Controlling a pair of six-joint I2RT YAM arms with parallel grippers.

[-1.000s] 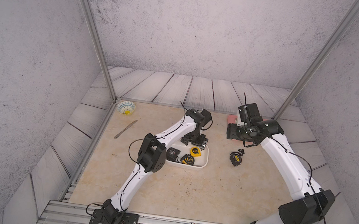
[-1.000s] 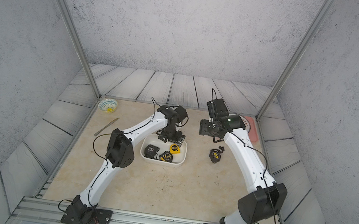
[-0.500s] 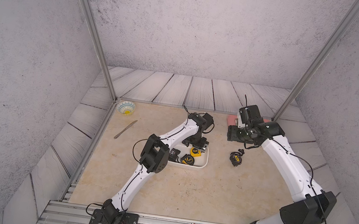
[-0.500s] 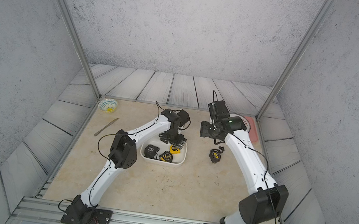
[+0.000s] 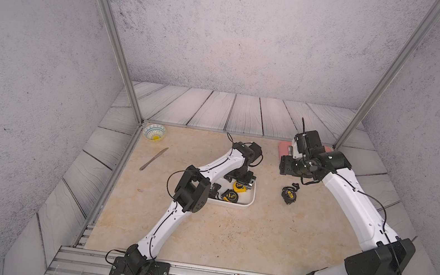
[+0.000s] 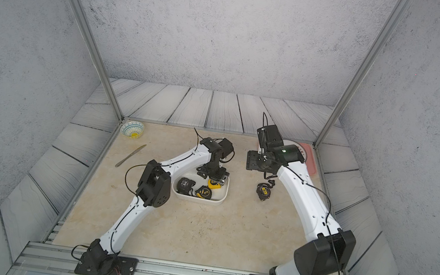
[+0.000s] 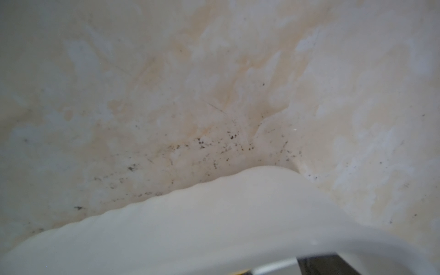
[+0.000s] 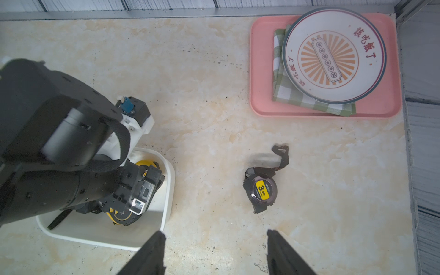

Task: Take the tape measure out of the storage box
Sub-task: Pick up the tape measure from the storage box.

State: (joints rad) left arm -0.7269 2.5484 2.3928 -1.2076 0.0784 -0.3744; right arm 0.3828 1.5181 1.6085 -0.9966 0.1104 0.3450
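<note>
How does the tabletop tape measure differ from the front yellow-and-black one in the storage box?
The tabletop tape measure lies outside the storage box; the yellow-and-black tape measure lies inside. The tabletop one is dark with a yellow label; the boxed one shows more yellow. Both lie face up.

Tape measures (image 6: pixel 184 184) (image 6: pixel 203 192) (image 6: pixel 213 184) (image 6: pixel 263 191): four, three inside box (image 6: pixel 219 195), one outside. One box, one bowl (image 6: pixel 132 129), one knife (image 6: pixel 130 155), one tray (image 8: pixel 263 71), one plate (image 8: pixel 333 54), one cloth (image 8: pixel 309 102), two arms (image 6: pixel 180 159) (image 6: pixel 301 196).

The tabletop (image 5: pixel 228 233) is overlooked from high in front in both top views. The storage box (image 7: pixel 214 226), framed closely from the left wrist, is shared with the downward-facing right wrist view.
</note>
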